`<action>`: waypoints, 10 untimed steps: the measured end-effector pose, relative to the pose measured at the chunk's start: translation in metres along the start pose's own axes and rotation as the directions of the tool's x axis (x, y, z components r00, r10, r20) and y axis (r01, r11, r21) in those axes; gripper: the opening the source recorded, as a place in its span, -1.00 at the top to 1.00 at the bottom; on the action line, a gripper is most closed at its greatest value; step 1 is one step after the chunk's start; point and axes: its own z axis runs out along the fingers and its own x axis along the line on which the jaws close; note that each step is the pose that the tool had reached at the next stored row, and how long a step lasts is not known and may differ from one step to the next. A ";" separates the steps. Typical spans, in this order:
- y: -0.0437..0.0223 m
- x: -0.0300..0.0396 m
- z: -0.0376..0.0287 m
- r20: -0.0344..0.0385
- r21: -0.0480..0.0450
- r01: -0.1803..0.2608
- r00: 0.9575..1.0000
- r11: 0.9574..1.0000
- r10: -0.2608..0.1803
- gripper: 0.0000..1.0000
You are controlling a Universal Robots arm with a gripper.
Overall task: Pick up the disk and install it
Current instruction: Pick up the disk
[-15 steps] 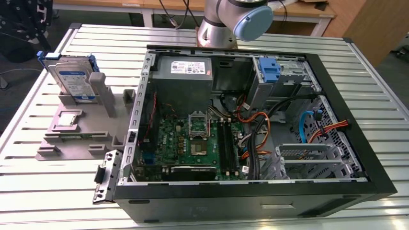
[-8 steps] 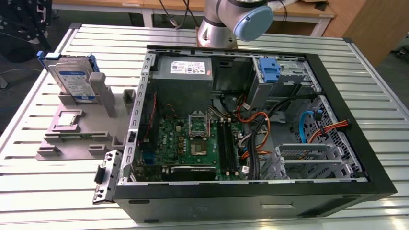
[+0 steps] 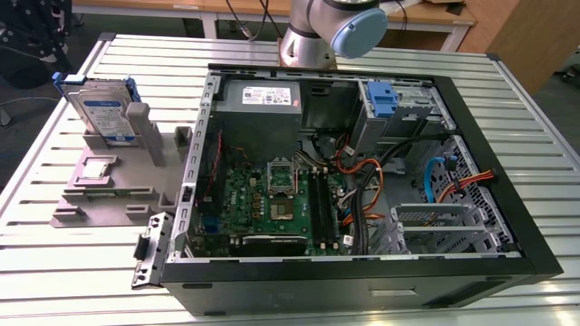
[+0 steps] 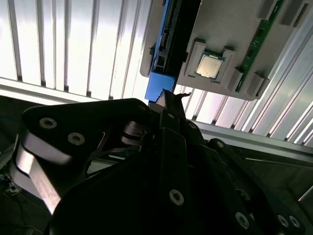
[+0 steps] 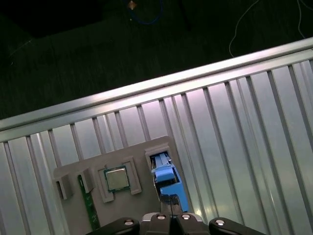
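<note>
While disk (image 3: 104,112) stands upright in grey holder (image 3: 109,200), gripper (image 5: 169,199) hangs above it, clenched on nothing

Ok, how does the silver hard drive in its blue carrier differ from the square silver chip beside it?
The blue-framed silver disk stands upright on edge in a slot; the square silver processor chip lies flat in a recess. The disk is larger, rectangular and labelled; the chip is small, bare metal. Both sit in the grey holder.
</note>
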 end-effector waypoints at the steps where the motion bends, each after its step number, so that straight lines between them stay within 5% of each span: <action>1: 0.0000 0.0000 0.0000 0.000 0.000 0.000 1.000 1.000 0.000 0.80; 10: 0.0000 0.0000 0.0001 -0.001 0.000 0.001 1.000 1.000 -0.001 0.80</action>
